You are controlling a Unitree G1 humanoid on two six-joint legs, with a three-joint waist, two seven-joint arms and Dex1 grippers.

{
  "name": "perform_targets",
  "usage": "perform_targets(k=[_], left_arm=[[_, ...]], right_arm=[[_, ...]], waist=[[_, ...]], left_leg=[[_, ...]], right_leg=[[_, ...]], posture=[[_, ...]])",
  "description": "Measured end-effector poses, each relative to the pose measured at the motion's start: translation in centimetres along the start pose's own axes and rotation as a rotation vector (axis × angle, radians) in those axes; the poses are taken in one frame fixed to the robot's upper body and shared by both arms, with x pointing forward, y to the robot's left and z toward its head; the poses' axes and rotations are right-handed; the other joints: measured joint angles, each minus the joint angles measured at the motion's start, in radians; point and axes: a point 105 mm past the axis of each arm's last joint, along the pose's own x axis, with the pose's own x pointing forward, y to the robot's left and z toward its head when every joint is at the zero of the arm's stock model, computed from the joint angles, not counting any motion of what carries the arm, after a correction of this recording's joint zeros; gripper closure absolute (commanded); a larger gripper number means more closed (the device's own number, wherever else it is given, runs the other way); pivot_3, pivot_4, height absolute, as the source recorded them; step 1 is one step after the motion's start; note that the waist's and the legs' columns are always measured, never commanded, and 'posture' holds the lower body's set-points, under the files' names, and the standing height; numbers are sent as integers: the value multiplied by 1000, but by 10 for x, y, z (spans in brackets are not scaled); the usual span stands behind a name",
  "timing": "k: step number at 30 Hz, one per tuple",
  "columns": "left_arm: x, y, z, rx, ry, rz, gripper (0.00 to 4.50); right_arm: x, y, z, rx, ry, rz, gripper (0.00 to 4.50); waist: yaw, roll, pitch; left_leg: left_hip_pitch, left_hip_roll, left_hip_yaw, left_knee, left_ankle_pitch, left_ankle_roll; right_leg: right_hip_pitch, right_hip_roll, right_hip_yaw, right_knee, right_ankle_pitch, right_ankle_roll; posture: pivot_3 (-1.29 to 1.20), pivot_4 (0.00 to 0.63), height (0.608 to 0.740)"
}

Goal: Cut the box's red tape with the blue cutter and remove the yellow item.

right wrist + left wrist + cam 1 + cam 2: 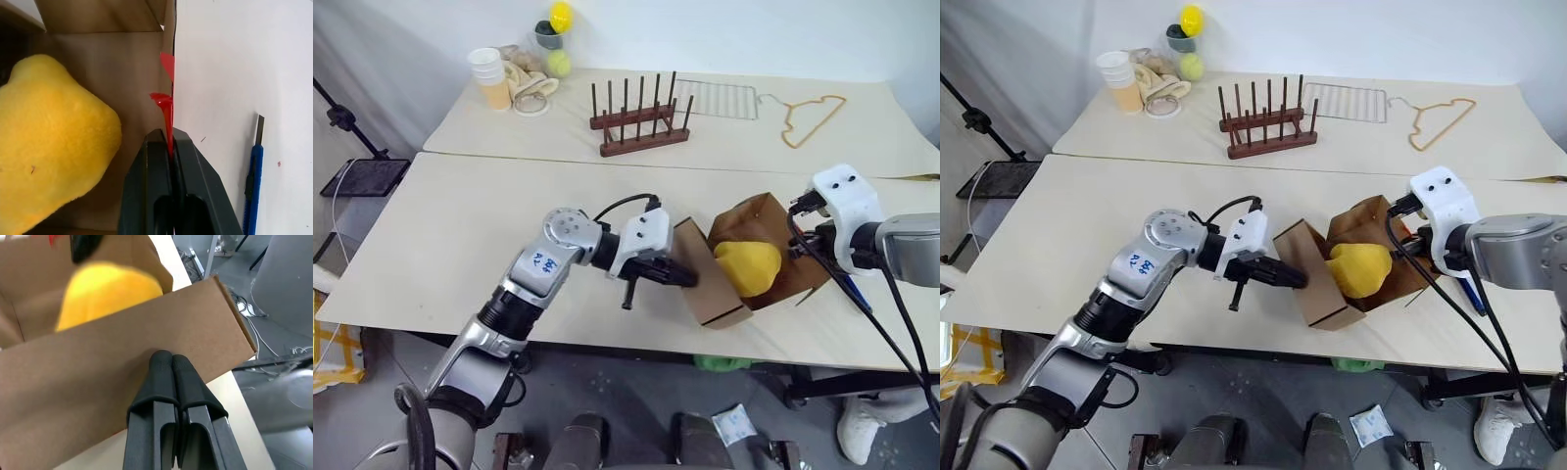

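— Starting at the left of the frame?
— Left gripper (677, 276), fingers pressed together on nothing, tips against the outside of the near flap of the box (710, 294), just right of centre. Reaches in level from the left.
— And the yellow item (747, 266)?
— Right of centre, sitting in the opened box, directly beyond that flap from the left gripper. Long axis slanting from upper left to lower right, roughly along the line of the left fingers.
— Further right?
— Right gripper (167, 142), clamped on the far flap edge where the red tape (165, 105) hangs torn. Appears to be pinning the box open, so probably not free for a grab.
— The blue cutter (253, 188)?
— On the table, just right of the box, beside the right gripper; released, blade out.
— So which arm for the lift?
— Judging by position, the left: empty, nearest, but with a cardboard wall between fingers and fruit. Would need to rise over the flap and spread before closing across the short width.
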Motion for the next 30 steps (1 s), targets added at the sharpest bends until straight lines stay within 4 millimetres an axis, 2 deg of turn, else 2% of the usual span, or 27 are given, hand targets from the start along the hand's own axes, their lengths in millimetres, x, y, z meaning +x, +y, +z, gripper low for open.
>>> perform_targets(k=[2,4,7,17,23,26,30], left_arm=[[-3,-2,-10,-36,29,3,4500],[1,-6,-28,-94,82,13,4500],[5,-10,-45,-156,119,36,4500],[6,5,-38,-150,85,146,4500],[-11,-4,-43,-135,111,91,4500],[-27,-6,-31,-134,34,53,4500],[-34,5,16,-76,-142,54,4500]], right_arm=[[-3,-1,-1,-4,5,2,4473],[-3,0,-2,-5,11,16,4473],[1,1,-13,10,49,21,4473],[16,13,-16,35,41,48,4473],[18,13,-15,32,28,23,4473],[17,12,-13,18,18,3,4473],[17,9,-12,17,14,-14,4473]], waist=[[2,0,0],[2,0,0],[0,0,0],[-7,0,0],[-7,0,0],[-7,0,0],[1,0,0]], left_leg=[[0,-1,-1,0,1,1],[0,-1,-1,0,1,1],[-2,-1,-1,-1,1,1],[-2,0,2,-2,1,1],[-2,0,2,-2,1,1],[-2,1,1,-2,1,0],[-3,-1,0,-1,1,1]], right_leg=[[1,-1,0,-1,0,0],[1,-1,0,-1,0,0],[-1,-1,0,-1,1,0],[-4,0,0,0,1,0],[-4,0,0,0,1,0],[-4,0,0,0,1,0],[-3,-1,0,0,1,0]], posture=[[0,150,740],[0,150,740],[0,150,740],[0,150,740],[0,150,740],[0,150,740],[0,150,740]])
